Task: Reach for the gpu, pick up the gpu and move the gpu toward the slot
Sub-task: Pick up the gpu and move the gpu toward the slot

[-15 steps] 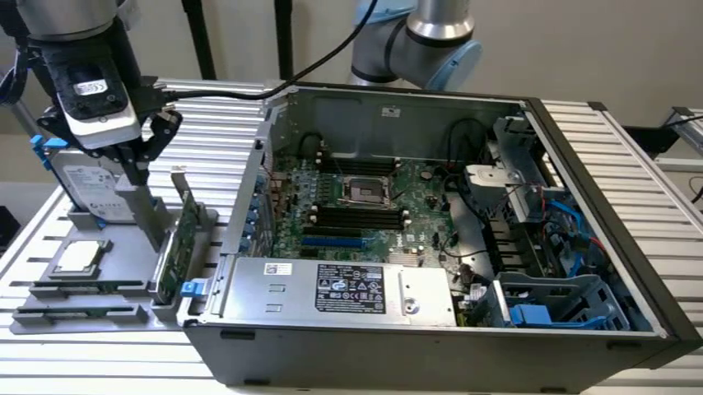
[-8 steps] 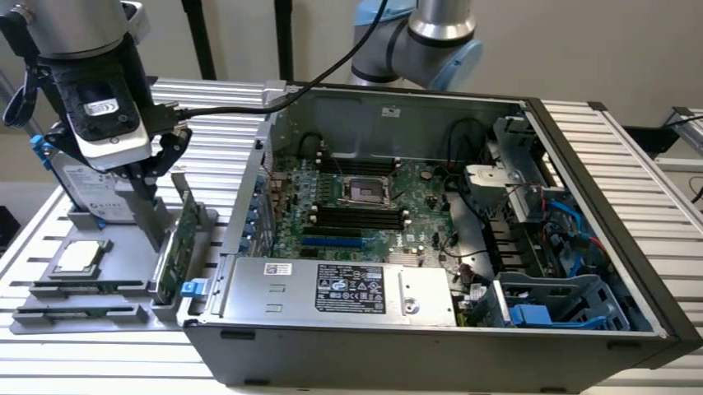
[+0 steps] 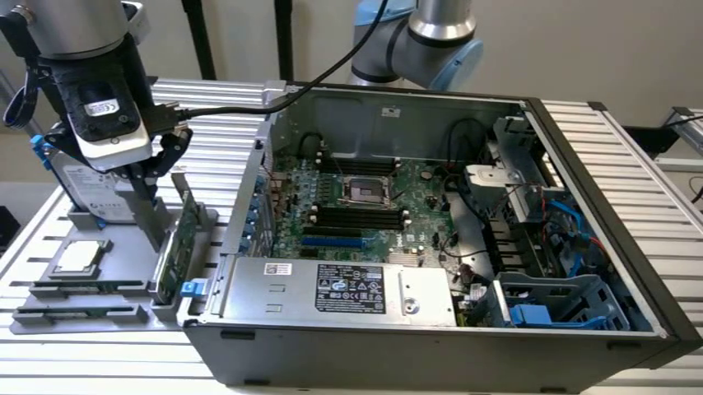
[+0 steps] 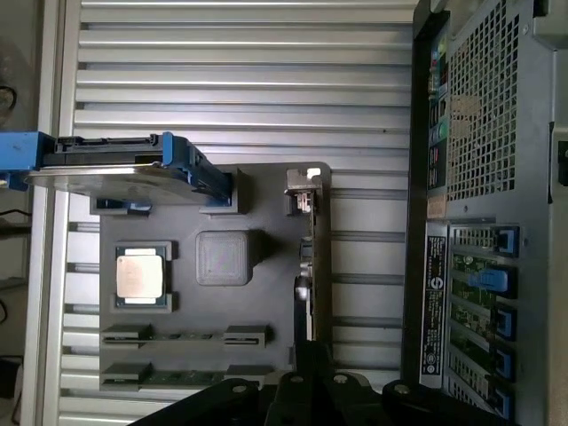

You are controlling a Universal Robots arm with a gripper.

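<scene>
- The claw (image 3: 154,185) (image 4: 311,377) hangs over the grey tray (image 3: 66,317) (image 4: 266,302) at the exterior view's left, close above the gpu (image 3: 184,234) (image 4: 304,266). It is closed.
- The gpu stands on edge, seated in the tray (on the side nearest the open computer case (image 3: 439,354) (image 4: 479,133)).
- The hard drive (image 3: 82,185) (image 4: 106,169) and cpu chip (image 3: 82,257) (image 4: 140,272) sit in the same tray, farther from the case.
- Tray and case rest on the slatted tabletop (image 3: 648,164) (image 4: 222,71).
</scene>
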